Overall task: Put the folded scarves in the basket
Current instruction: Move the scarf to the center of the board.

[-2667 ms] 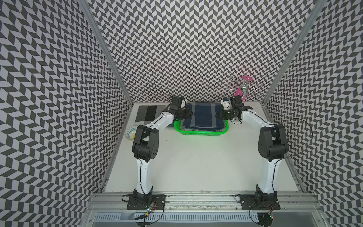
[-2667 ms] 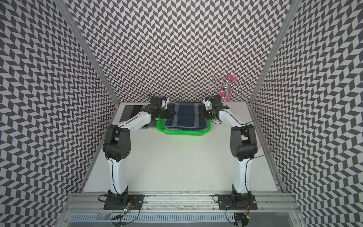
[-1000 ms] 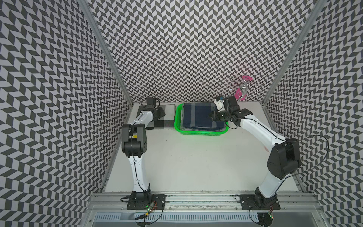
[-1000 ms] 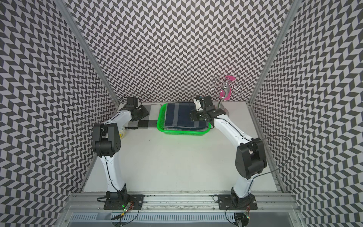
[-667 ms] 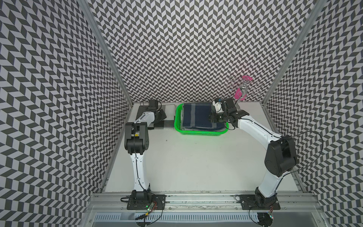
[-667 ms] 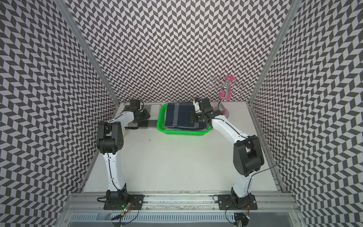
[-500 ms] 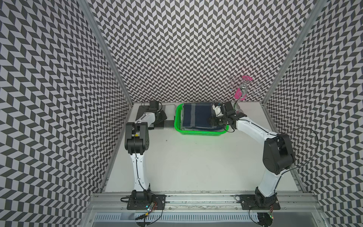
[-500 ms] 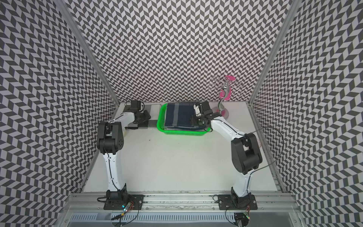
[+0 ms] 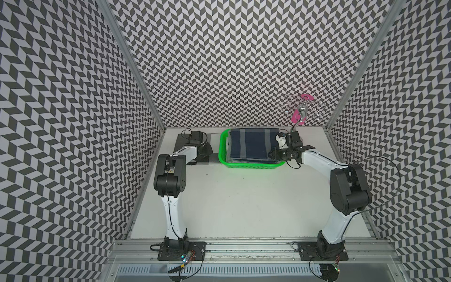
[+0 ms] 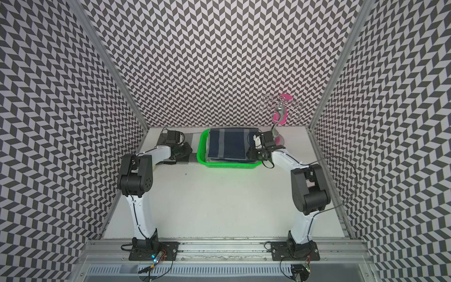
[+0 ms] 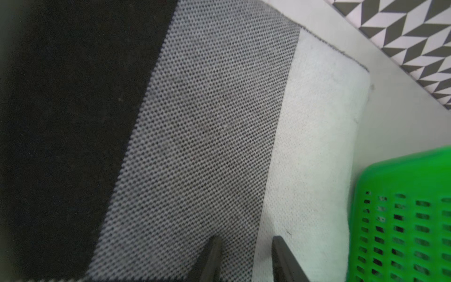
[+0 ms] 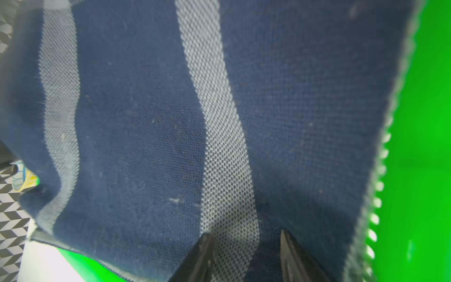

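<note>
The folded scarf (image 9: 249,146) (image 10: 228,145), navy with grey stripes, lies flat inside the bright green basket (image 9: 251,166) (image 10: 229,166) at the back of the table. My right gripper (image 9: 272,153) (image 10: 250,153) sits low at the scarf's right edge. In the right wrist view its fingers stand apart, tips (image 12: 245,234) against a grey stripe of the scarf (image 12: 146,122), with the basket wall (image 12: 427,122) beside it. My left gripper (image 9: 207,151) (image 11: 246,238) is open just left of the basket (image 11: 402,195), over a second folded cloth.
That second cloth (image 11: 207,122) (image 10: 192,158), banded black, grey and white, lies flat against the basket's left side. A chrome stand with pink pieces (image 9: 302,112) rises at the back right corner. Patterned walls close in on three sides.
My right gripper has come down onto the scarf's right edge as that arm drew back. The left gripper has shifted slightly toward the basket over the banded cloth, its fingers widening.
</note>
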Controlling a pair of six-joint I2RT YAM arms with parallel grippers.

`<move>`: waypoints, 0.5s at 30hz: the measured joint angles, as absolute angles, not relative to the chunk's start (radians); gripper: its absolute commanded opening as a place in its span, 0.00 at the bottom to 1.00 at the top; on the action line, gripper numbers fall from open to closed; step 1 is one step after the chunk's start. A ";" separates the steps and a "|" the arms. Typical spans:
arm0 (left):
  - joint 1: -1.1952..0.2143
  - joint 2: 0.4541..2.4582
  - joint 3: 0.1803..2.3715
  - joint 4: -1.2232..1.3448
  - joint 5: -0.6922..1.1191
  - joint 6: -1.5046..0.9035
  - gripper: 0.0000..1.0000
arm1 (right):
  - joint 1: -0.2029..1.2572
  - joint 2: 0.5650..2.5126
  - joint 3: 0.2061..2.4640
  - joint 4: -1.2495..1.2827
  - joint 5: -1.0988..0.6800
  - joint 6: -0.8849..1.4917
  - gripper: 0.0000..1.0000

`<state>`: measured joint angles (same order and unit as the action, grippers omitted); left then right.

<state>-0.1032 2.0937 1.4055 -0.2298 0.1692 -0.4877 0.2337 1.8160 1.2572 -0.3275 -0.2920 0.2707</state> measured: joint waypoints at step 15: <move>-0.211 1.899 1.089 -0.096 0.220 -0.558 0.38 | 0.194 1.765 1.222 -0.343 -0.310 0.253 0.49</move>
<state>-0.2108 1.8992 1.0893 -0.0956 0.2195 -0.5579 0.1936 1.7649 1.2224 -0.3431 -0.3099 0.2535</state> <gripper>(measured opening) 0.380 0.489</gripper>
